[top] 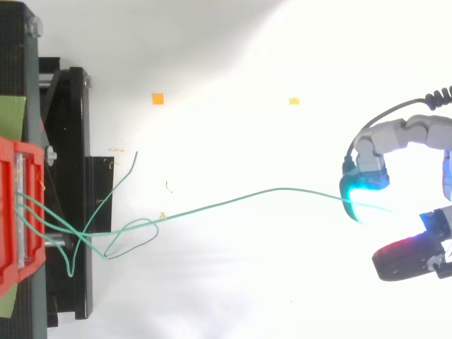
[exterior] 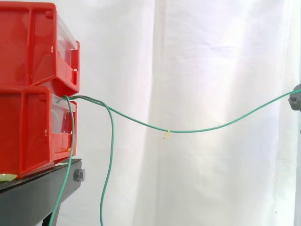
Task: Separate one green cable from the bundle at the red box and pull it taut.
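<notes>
Two red bins are stacked at the left, the upper bin [exterior: 28,47] on the lower bin [exterior: 23,132], whose front also shows in the top view [top: 7,212]. Several green cables come out of the lower bin's front. Two of them [exterior: 111,155] hang down beside the stand, looping on the floor in the top view [top: 113,236]. One green cable [exterior: 188,131] runs apart from them to the right, sagging in the middle, and rises to my hand [exterior: 295,101]. From above, my hand [top: 406,134] has curled fingers, and a cyan fingertip [top: 361,191] pinches this cable [top: 233,201] near its end.
The bins stand on a black stand [exterior: 33,193] at the left, seen from above as a black frame [top: 70,106]. A white curtain hangs behind. Two small orange markers [top: 157,99] [top: 294,101] lie on the white floor. A small pale tag [exterior: 167,133] sits on the held cable.
</notes>
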{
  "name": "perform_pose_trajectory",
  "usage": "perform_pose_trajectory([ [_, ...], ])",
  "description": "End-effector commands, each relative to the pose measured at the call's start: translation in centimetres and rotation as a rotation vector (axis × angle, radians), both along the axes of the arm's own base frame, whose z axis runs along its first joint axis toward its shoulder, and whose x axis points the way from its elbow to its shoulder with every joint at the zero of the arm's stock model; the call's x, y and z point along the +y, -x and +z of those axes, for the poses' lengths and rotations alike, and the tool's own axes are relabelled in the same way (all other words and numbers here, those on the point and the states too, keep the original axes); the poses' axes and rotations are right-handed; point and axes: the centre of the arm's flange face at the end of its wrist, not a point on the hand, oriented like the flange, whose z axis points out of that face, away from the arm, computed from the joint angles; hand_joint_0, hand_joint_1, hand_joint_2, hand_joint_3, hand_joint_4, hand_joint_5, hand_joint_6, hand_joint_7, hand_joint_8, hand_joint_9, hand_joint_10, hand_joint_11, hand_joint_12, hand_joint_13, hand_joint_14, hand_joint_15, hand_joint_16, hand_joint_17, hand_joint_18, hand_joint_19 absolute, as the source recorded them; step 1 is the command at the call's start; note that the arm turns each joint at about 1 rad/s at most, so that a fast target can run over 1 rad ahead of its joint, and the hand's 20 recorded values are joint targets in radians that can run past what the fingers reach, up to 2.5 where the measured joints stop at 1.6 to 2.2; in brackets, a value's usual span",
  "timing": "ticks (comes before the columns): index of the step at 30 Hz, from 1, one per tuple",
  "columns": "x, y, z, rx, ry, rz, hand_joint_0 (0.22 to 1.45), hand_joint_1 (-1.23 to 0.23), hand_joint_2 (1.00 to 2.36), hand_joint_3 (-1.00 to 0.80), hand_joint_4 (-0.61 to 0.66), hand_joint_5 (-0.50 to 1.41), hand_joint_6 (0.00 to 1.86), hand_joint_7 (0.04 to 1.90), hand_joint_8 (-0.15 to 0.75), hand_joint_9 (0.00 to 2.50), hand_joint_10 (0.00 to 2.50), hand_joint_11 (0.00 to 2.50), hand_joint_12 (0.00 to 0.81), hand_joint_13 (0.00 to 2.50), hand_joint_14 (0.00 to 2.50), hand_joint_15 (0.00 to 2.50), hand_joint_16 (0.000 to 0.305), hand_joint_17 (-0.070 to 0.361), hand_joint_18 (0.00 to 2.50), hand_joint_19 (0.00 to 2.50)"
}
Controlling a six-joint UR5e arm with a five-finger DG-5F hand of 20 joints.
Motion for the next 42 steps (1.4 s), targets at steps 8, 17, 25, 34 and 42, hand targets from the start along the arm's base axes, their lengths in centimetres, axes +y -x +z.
perform_pose_trajectory([
  [8,-0.3,2.5,-0.9,-0.013,-0.003,-0.019,0.71,-0.75,1.01,-0.31,-0.02,0.15,0.50,1.39,-0.002,2.50,2.50,0.34,0.419,2.50,0.03,1.59,0.044,0.100,1.83,0.39],
  [17,0.0,2.3,-0.8,-0.040,-0.034,-0.027,0.71,-0.75,1.01,-0.31,-0.02,0.15,0.50,1.38,0.000,2.50,2.50,0.35,0.419,2.50,0.03,1.60,0.044,0.099,1.83,0.39],
  [25,0.2,2.2,-0.8,-0.039,-0.030,-0.018,0.71,-0.75,1.01,-0.31,-0.02,0.15,0.50,1.38,0.002,2.50,2.50,0.34,0.421,2.50,0.03,1.60,0.044,0.100,1.84,0.39],
  [34,0.2,1.8,-0.7,-0.070,-0.036,-0.019,0.71,-0.75,1.01,-0.31,-0.02,0.15,0.50,1.38,0.001,2.50,2.50,0.32,0.419,2.50,0.03,1.60,0.044,0.099,1.84,0.39],
  [42,0.4,1.4,-0.5,-0.105,-0.047,-0.018,0.71,-0.75,1.01,-0.30,-0.02,0.15,0.50,1.39,0.001,2.50,2.50,0.33,0.420,2.50,0.03,1.60,0.044,0.098,1.84,0.38],
])
